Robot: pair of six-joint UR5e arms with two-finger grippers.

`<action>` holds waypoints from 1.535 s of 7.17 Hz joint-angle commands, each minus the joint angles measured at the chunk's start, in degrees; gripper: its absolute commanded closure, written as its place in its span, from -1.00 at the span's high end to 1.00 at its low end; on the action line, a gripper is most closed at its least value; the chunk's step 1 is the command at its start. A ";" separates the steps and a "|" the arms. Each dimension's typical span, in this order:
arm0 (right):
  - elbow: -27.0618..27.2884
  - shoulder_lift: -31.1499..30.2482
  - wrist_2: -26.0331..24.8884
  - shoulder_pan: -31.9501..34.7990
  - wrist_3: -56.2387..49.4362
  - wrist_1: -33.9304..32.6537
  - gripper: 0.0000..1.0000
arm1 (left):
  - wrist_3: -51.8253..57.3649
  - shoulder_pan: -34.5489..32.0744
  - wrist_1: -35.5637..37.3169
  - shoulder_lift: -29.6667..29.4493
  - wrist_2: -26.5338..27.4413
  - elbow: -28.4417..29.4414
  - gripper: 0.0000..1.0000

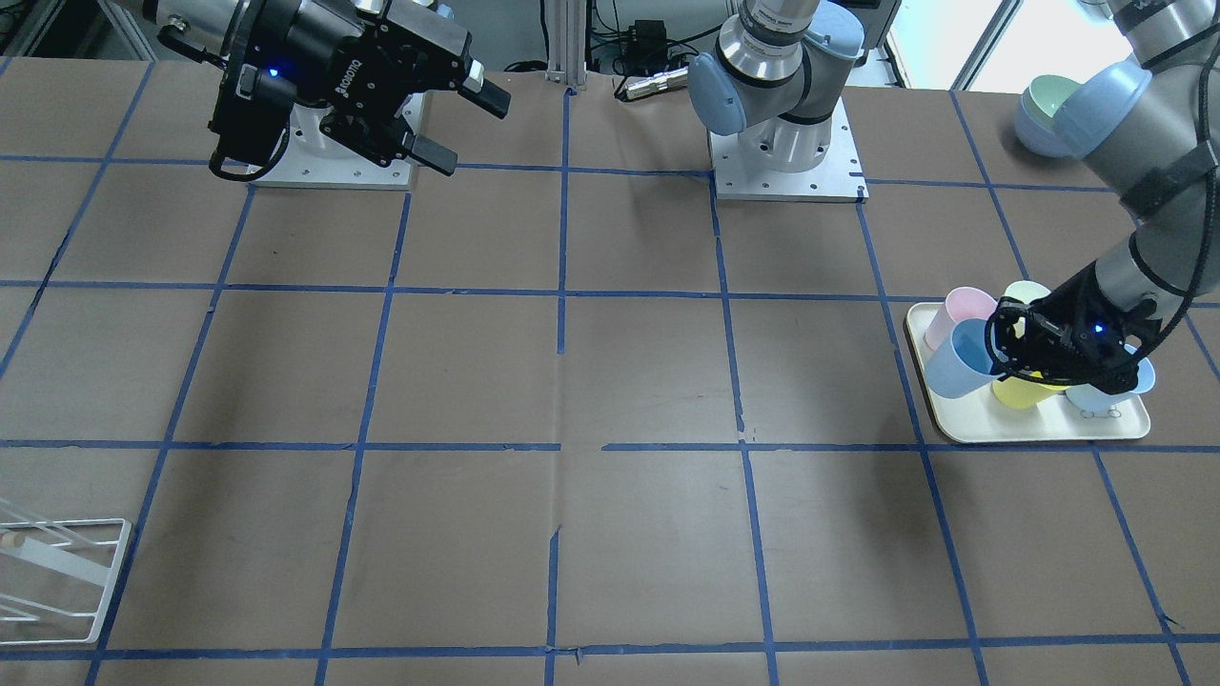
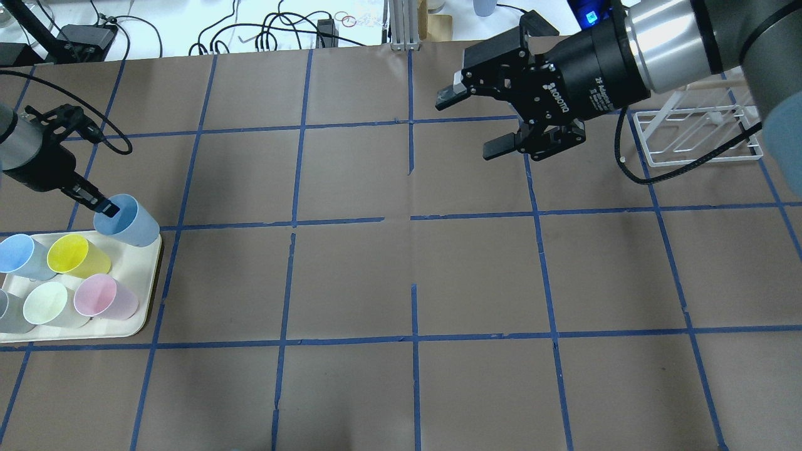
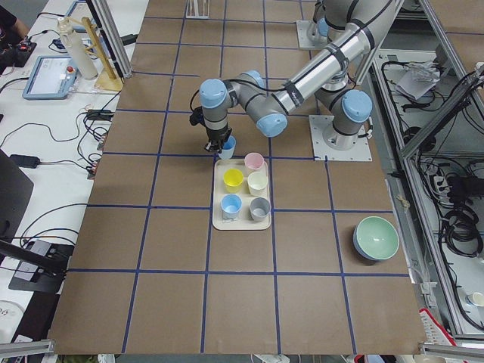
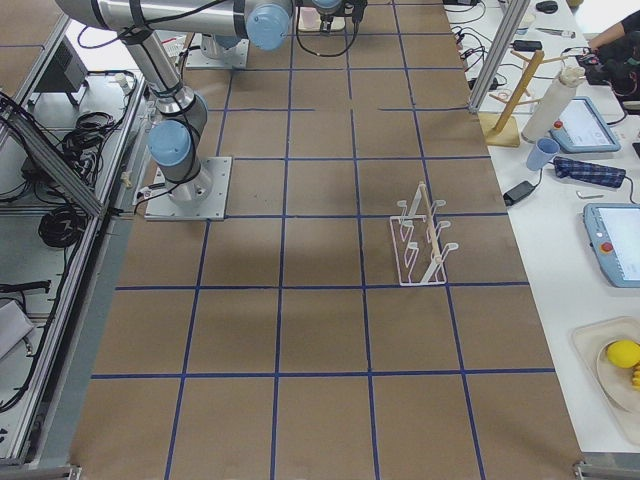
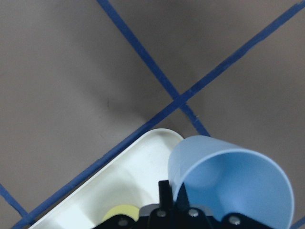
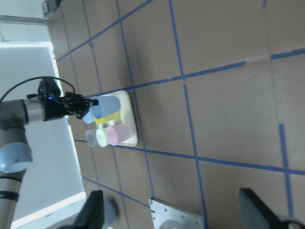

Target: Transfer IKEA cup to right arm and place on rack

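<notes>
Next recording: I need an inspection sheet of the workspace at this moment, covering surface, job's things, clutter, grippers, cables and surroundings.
Surface: table covered in brown paper with a blue tape grid.
Job's things: IKEA cup tilted at the tray's corner, gripped by its rim; rack on the robot's right, bearing no cup.
Clutter: cream tray with five other cups; green bowl on the table.
Grippers: left gripper shut on the IKEA cup; right gripper open in the air, holding nothing.
Cables: black cable loops off the left arm; a thin black lead hangs by the right gripper.
Surroundings: loose cables beyond the far edge.
</notes>
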 commanded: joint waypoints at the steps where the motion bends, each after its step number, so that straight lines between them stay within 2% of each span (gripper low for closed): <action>1: 0.35 2.11 14.53 -1.16 -0.50 0.04 1.00 | -12.16 -2.80 -16.07 5.19 -9.99 2.62 -1.00; 3: 3.06 4.75 24.47 -1.51 -6.37 -0.04 1.00 | -19.93 -3.86 -25.93 8.98 -26.68 2.89 -1.00; 5: 7.44 4.93 29.69 -2.13 -8.92 -0.13 1.00 | -28.96 -8.33 -29.92 12.41 -38.48 2.89 -1.00; 6: 9.38 4.93 29.97 -2.13 -11.12 -0.05 1.00 | -34.92 -10.44 -29.84 13.64 -43.84 2.98 -1.00; 9: 9.66 4.93 30.06 -1.96 -14.13 -0.05 1.00 | -46.90 -15.11 -30.10 16.11 -62.21 1.84 -1.00; 11: 9.75 4.93 31.90 -1.96 -13.95 1.00 1.00 | -51.65 -19.05 -30.11 16.64 -67.33 1.66 -1.00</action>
